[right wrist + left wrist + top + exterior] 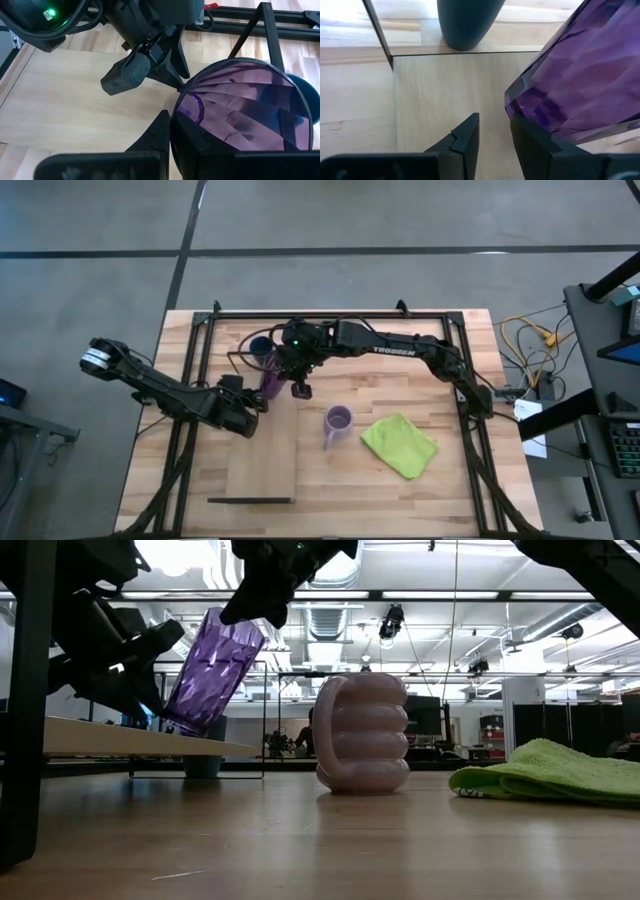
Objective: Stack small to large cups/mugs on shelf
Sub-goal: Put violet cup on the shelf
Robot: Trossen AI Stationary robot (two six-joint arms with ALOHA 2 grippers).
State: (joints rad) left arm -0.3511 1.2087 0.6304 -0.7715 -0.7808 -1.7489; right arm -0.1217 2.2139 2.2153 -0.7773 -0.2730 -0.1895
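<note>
Purple tumbler (212,668), seemingly lilac mug (363,733)

**Camera Placement: Four Views**

High view: overhead, straight down, whole table (420,490) in frame centre. Low view: tabletop level, facing across into the room. Left wrist view: very close, looking down onto the shelf (445,95). Right wrist view: close, from above. All four share the purple tumbler (270,372) (212,670) (580,85) (240,115).

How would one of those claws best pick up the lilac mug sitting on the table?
Probably by the rim, from straight above: the lilac mug stands upright with its mouth open to the ceiling, so one finger could go inside and one outside the wall. Its bulging ribbed sides look hard to pinch, and the handle points toward the table's front edge.
</note>
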